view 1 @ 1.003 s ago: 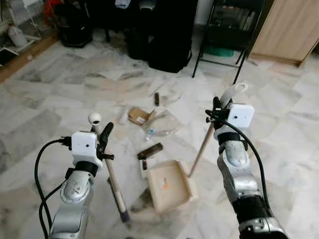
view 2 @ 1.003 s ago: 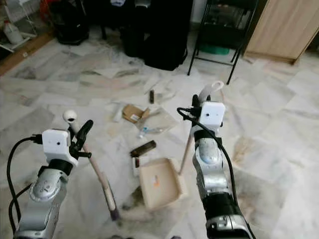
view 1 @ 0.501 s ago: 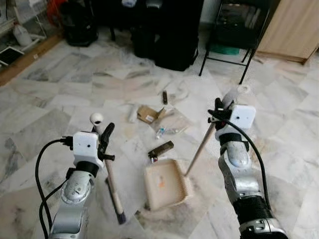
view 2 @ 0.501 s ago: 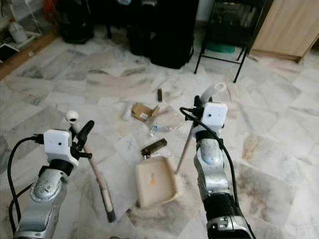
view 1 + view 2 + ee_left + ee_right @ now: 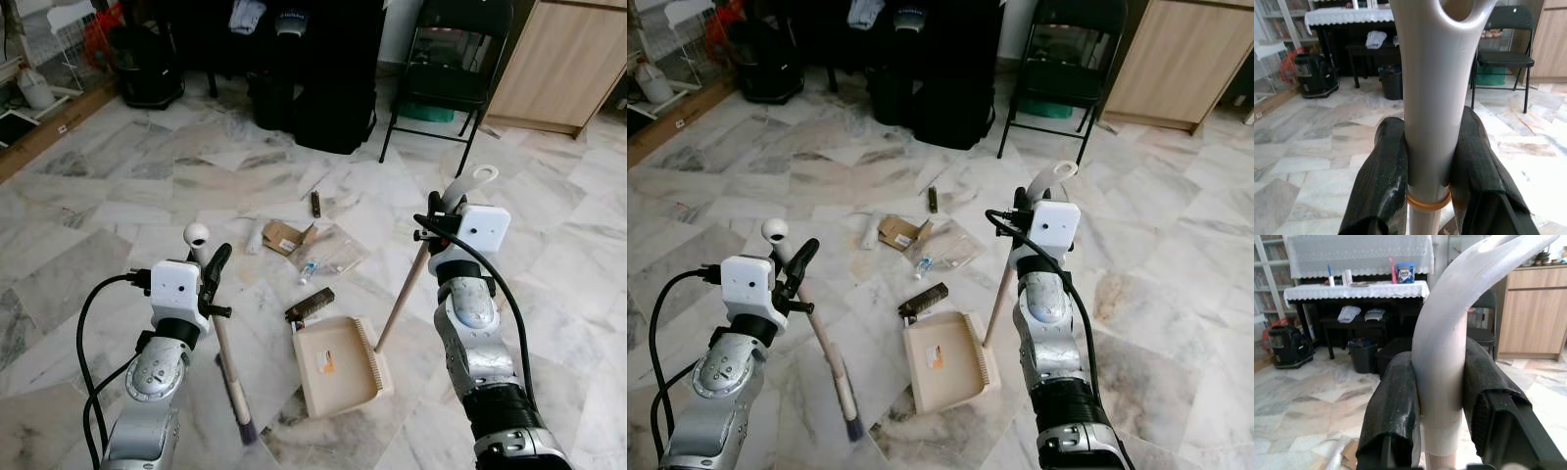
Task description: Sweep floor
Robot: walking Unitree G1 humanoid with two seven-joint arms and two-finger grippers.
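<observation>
Marble floor (image 5: 118,215) litter (image 5: 312,250) lies just beyond the dustpan (image 5: 338,367). Left end effector (image 5: 208,284) clamps the broom (image 5: 227,372), right end effector (image 5: 434,223) the pan's handle (image 5: 404,294); I'd drag scraps panward, pan lip flat.

A beige dustpan (image 5: 338,365) is seen on grey-veined white marble floor (image 5: 118,225); a black folding chair (image 5: 446,78) and light wood cabinet (image 5: 563,64) are seen.

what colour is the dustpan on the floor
Beige, like pale cream; the dustpan shows best in the left eye view.

Bright even daylight, sharp, soft shadows
</observation>
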